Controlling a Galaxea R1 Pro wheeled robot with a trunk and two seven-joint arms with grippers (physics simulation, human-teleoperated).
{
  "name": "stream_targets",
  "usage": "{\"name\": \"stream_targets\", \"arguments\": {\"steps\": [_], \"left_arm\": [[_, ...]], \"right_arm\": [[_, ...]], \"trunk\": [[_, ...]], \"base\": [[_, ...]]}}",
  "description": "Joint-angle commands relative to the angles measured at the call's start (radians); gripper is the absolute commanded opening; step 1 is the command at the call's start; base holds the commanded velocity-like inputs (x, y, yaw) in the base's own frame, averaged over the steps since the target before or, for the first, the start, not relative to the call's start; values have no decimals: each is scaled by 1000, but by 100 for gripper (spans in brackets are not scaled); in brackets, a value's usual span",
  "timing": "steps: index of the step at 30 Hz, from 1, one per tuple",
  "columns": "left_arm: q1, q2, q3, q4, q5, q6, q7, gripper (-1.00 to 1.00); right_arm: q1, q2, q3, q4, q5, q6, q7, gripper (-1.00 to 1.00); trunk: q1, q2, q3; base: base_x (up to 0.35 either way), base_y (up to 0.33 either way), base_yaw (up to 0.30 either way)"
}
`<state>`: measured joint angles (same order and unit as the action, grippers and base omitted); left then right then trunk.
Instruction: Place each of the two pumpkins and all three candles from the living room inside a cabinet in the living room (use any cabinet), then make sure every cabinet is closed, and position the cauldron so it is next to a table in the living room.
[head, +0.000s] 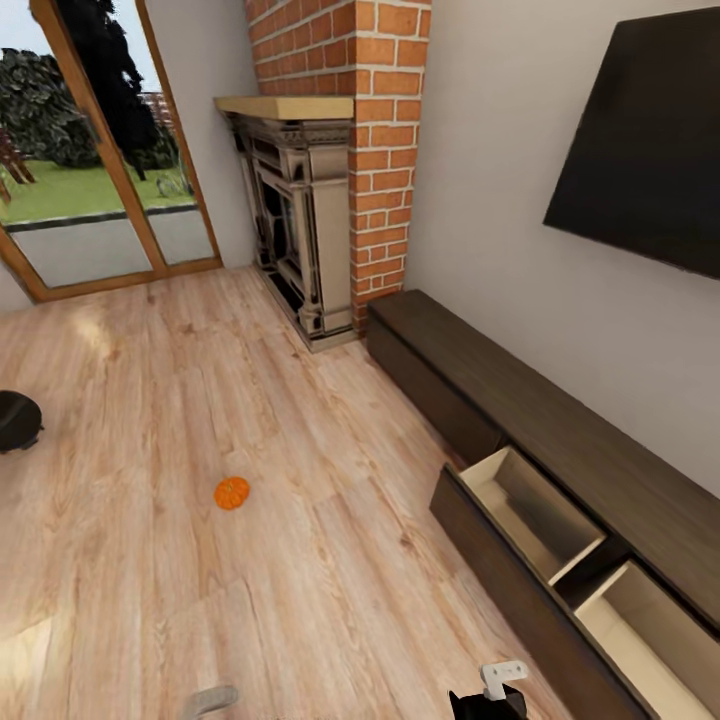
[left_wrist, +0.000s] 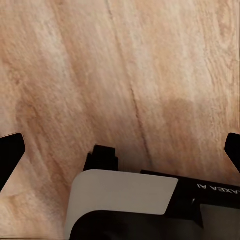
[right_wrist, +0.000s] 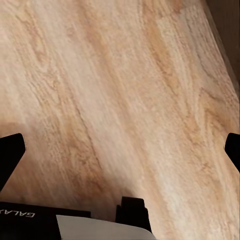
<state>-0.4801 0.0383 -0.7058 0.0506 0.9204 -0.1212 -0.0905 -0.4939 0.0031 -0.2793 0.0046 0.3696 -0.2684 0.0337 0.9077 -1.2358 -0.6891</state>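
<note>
Wooden floor (head: 200, 380) fills the room between a brick fireplace (head: 300, 230), a glass door (head: 90, 150) and the long dark cabinet (head: 560, 440) along the wall under a black screen (head: 650, 140). Two cabinet drawers (head: 530, 510) are pulled out, pale insides showing, nothing seen in them. One pumpkin (head: 232, 492) lies alone on the bare floor. A dark round thing, perhaps the cauldron (head: 15, 420), is cut by the frame edge. No candles can be made out.

The left gripper (left_wrist: 120, 150) and the right gripper (right_wrist: 120, 150) are both held with fingers spread wide, nothing between them, over bare planks. The pumpkin lies ahead of both grippers and well apart from them, nearer the left one; the open drawers lie close beside the right gripper (head: 495, 690), on its outer side. Being round, the pumpkin offers no long axis to align with. The left arm is judged the better placed for the pick, with the base brought forward first.
</note>
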Motion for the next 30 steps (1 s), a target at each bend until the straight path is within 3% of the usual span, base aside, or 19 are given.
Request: {"name": "stream_targets", "arguments": {"steps": [1, 30], "left_arm": [[0, 0, 0, 0, 0, 0, 0, 100], [0, 0, -1, 0, 0, 0, 0, 100]], "right_arm": [[0, 0, 0, 0, 0, 0, 0, 100], [0, 0, 0, 0, 2, 0, 0, 100]], "trunk": [[0, 0, 0], [0, 0, -10]], "base": [[0, 0, 287], [0, 0, 287]]}}
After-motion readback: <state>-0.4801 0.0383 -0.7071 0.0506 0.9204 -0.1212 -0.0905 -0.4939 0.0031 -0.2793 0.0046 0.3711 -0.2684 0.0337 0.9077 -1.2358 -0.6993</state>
